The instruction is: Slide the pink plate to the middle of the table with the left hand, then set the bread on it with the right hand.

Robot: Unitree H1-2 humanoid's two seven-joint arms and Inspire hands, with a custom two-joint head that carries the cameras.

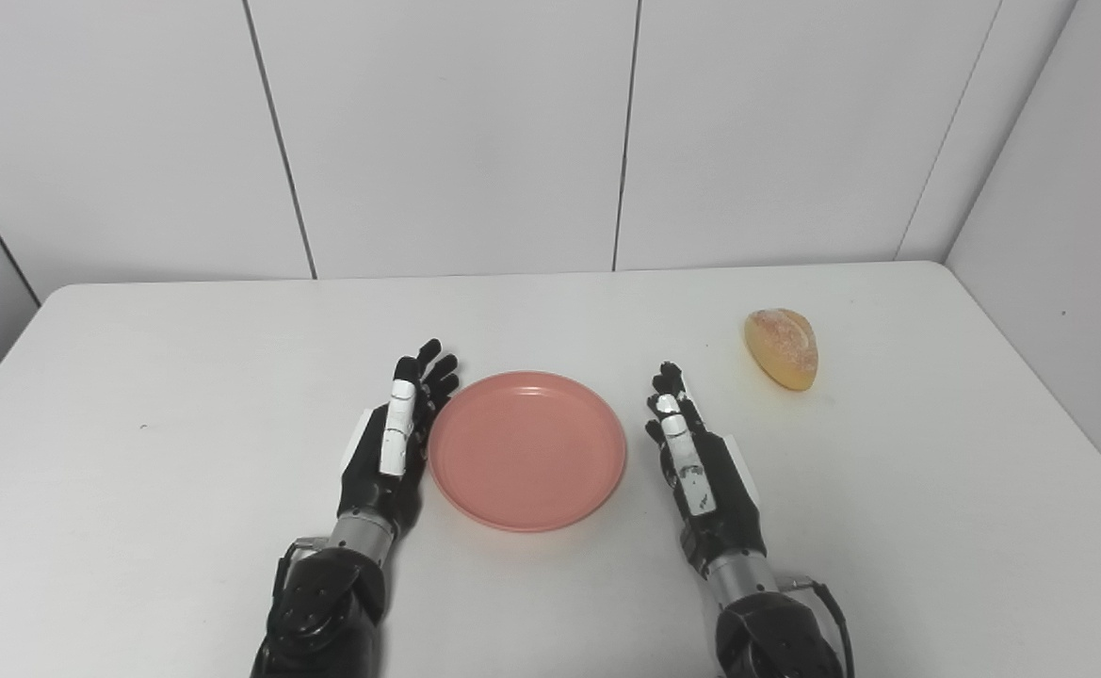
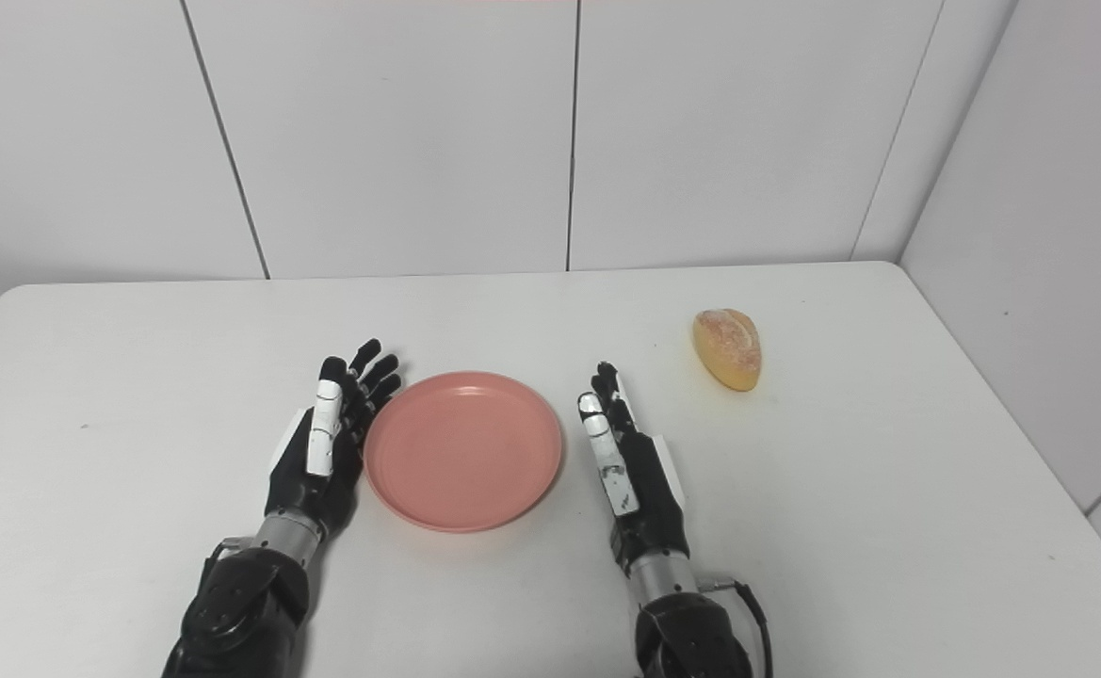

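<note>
A round pink plate (image 1: 527,449) lies flat near the middle of the white table (image 1: 183,395). My left hand (image 1: 395,443) rests edge-on right beside the plate's left rim, fingers stretched out and apart, holding nothing. My right hand (image 1: 696,461) stands a short gap to the right of the plate, also open and empty, fingers pointing away from me. A golden bread roll (image 1: 782,347) lies on the table beyond and to the right of the right hand, apart from it.
White wall panels (image 1: 456,132) close the table's far side and a wall runs along its right edge (image 1: 1040,377). Nothing else stands on the table.
</note>
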